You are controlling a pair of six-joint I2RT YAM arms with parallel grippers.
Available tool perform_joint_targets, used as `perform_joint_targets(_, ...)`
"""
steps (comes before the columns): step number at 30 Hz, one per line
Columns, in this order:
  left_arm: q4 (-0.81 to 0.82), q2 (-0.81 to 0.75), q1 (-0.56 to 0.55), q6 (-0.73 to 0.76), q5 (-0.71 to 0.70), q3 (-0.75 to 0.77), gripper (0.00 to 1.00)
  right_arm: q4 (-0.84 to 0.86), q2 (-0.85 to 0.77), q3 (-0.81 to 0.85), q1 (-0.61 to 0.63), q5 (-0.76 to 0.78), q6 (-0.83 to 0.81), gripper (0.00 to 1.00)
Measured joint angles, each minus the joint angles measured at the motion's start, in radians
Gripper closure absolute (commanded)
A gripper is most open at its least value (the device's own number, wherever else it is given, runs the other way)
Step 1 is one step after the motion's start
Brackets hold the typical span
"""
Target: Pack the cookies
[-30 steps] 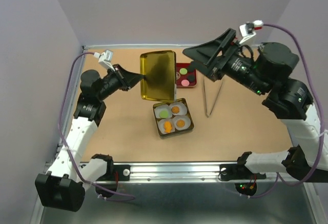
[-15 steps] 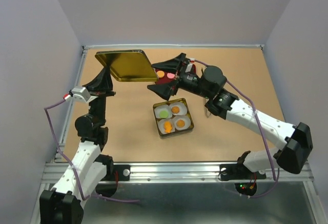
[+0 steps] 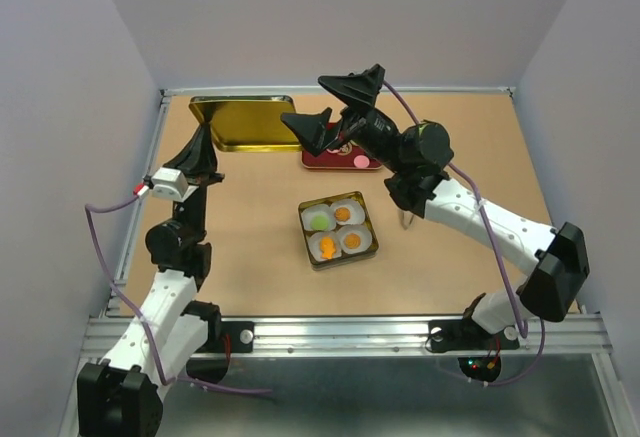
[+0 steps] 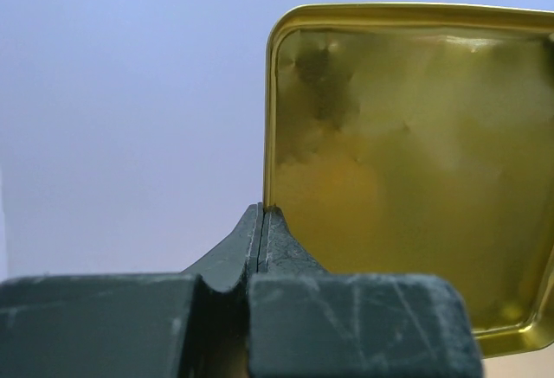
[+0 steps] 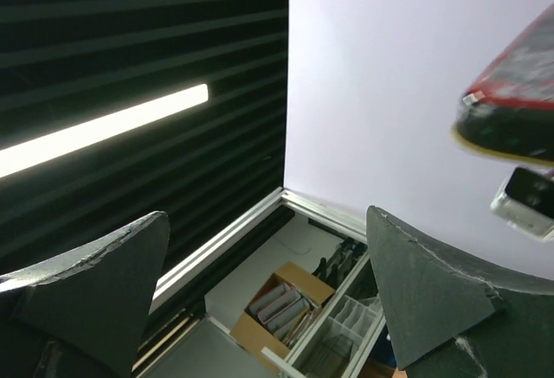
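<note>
Probably a lab: enclosed robot table (image 3: 250,257), ceiling strip light (image 5: 104,131).

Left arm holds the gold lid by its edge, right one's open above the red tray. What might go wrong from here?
1. The left pincer pinches the gold lid only at its thin rim, so it might slip or swing.
2. The open right pincer hangs close to the lid's corner above the red tray; a careless move may knock either.
3. The right wrist view faces away from the table.
</note>
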Motion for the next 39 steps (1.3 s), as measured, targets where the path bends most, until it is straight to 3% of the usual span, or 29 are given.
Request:
perform_joint_targets(9,0.015,-0.098,0.000,0.142,0.033,0.103,1.00,0.063,0.024,-0.088,0.000,0.038,0.008,0.00)
perform_joint_targets(17,0.032,-0.123,0.000,0.265,0.194,0.177,1.00,0.120,0.115,-0.057,0.000,0.004,0.011,0.05)
perform_joint_targets(21,0.040,-0.143,0.001,0.299,0.267,0.178,1.00,0.129,0.188,0.009,0.000,-0.029,0.012,0.28)
perform_joint_targets(22,0.042,-0.145,0.001,0.303,0.283,0.179,1.00,0.131,0.200,0.021,0.000,-0.040,0.013,0.39)
perform_joint_targets(25,0.053,-0.146,0.001,0.318,0.299,0.179,1.00,0.143,0.219,0.035,0.002,-0.058,0.024,0.59)
perform_joint_targets(32,0.065,-0.126,0.001,0.376,0.305,0.181,1.00,0.205,0.214,0.034,0.002,-0.095,0.052,0.77)
perform_joint_targets(34,0.072,-0.119,0.001,0.382,0.306,0.180,1.00,0.211,0.208,0.033,0.002,-0.106,0.051,0.88)
perform_joint_targets(35,0.074,-0.117,0.001,0.384,0.307,0.180,0.96,0.211,0.206,0.032,0.002,-0.110,0.050,0.91)
perform_joint_targets(36,0.074,-0.116,0.000,0.387,0.305,0.180,0.82,0.215,0.203,0.026,0.001,-0.126,0.048,0.99)
perform_joint_targets(38,0.079,-0.114,0.000,0.391,0.296,0.181,0.63,0.221,0.194,0.008,0.002,-0.125,0.048,0.99)
perform_joint_targets(39,0.074,-0.113,0.000,0.390,0.294,0.180,0.49,0.222,0.187,-0.007,0.002,-0.125,0.039,1.00)
